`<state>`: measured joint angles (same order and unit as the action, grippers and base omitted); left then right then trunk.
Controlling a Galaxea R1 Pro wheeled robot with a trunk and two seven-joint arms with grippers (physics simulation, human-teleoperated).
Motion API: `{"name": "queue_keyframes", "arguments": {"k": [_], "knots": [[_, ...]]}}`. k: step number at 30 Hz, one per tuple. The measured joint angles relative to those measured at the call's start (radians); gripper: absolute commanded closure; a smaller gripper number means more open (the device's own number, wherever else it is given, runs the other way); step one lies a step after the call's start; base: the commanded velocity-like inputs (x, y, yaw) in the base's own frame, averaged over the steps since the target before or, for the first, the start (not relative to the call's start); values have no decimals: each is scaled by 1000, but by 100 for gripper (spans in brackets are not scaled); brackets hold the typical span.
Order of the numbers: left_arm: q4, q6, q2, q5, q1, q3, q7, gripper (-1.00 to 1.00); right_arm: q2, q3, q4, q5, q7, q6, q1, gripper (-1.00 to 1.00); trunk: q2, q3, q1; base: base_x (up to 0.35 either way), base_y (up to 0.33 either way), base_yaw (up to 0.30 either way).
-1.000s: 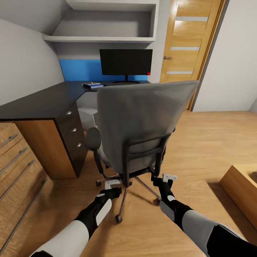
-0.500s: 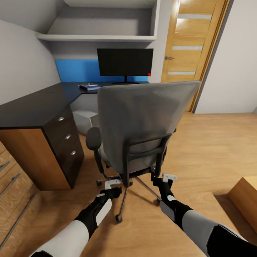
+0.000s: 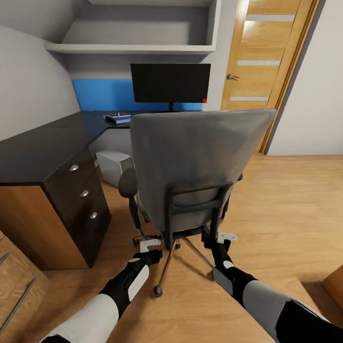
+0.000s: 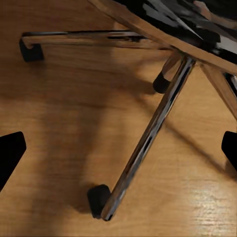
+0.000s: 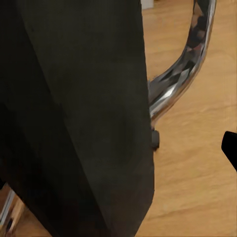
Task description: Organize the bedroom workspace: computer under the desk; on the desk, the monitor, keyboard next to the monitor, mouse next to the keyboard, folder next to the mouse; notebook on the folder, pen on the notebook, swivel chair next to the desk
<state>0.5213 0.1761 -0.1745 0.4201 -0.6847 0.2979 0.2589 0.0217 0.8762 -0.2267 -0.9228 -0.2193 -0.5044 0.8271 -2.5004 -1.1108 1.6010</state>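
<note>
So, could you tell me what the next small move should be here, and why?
Probably keep rolling the swivel chair forward toward the desk. Both grippers, left and right, sit low behind the chair's back frame, the monitor is already on the desk ahead, and open floor separates the chair from the desk edge. Whether either gripper grips the frame is unclear.

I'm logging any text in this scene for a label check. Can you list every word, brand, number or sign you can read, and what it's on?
None: no readable text shows in these views.
The monitor has a blank black screen with only a red light at its lower corner, no logo visible.
The blue folder on the desk is too small to tell any marking.
The swivel chair, the door and the computer show no lettering.
</note>
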Motion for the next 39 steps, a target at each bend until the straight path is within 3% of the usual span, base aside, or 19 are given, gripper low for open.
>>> {"name": "queue_keyframes", "arguments": {"k": [10,24,39], "knots": [[9,-1,0,3,0,1,-1,-100,-1,-20,2,-17,-5,-6,0,-100,0,0,0,321,0,151],[8,0,0,-4,0,-1,2,-100,0,-9,1,-13,-2,-3,-1,-100,0,0,0,322,-3,12],[7,-1,0,-3,0,-1,4,-100,0,-1,1,-5,0,-1,-1,-100,0,0,0,322,-124,0]]}}
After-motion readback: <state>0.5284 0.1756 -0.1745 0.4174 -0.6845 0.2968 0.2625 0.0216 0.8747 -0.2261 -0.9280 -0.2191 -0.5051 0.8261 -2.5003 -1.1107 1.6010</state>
